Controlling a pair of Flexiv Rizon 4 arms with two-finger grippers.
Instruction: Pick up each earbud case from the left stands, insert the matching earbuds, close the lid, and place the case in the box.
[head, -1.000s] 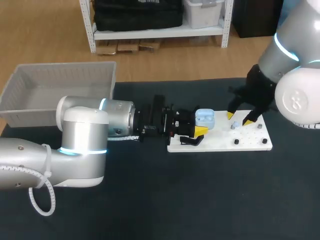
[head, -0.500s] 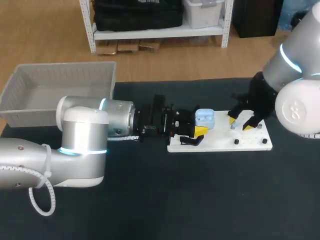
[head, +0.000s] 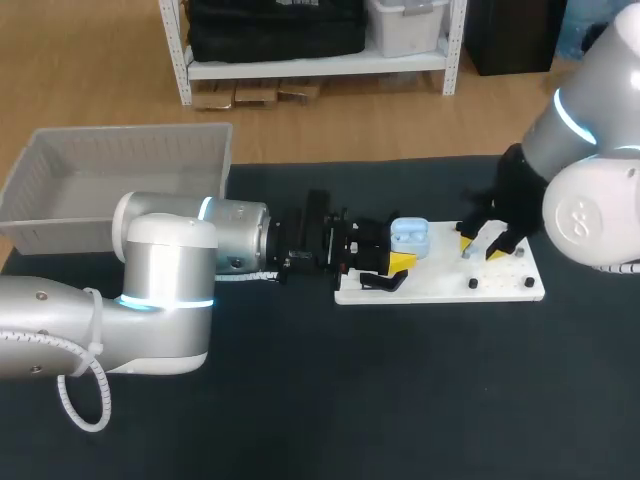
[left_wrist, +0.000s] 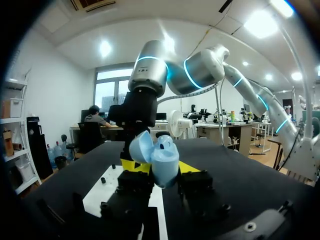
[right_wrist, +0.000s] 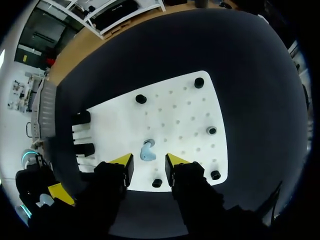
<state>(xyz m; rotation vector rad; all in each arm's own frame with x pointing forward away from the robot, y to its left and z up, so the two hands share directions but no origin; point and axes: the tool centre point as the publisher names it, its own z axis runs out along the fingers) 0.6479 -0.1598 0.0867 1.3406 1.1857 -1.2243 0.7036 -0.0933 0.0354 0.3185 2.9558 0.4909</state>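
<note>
My left gripper (head: 398, 250) is shut on a light blue earbud case (head: 409, 236), holding it over the left end of the white board (head: 500, 285). In the left wrist view the case (left_wrist: 159, 157) stands between the yellow fingertips (left_wrist: 131, 165) with its lid open. My right gripper (head: 480, 241) hangs low over the board's right half, open. A small light blue earbud (right_wrist: 146, 150) lies on the board (right_wrist: 175, 115) just ahead of the gap of the right gripper (right_wrist: 149, 160), touching neither finger.
A grey box (head: 120, 180) stands at the table's back left. Black stands (right_wrist: 84, 148) sit at the board's left end, and several small black pegs (right_wrist: 141, 99) dot the board. Dark tabletop lies all around.
My right gripper has sunk a little toward the board and its fingers have narrowed slightly around the earbud. The left arm and the case have kept still.
</note>
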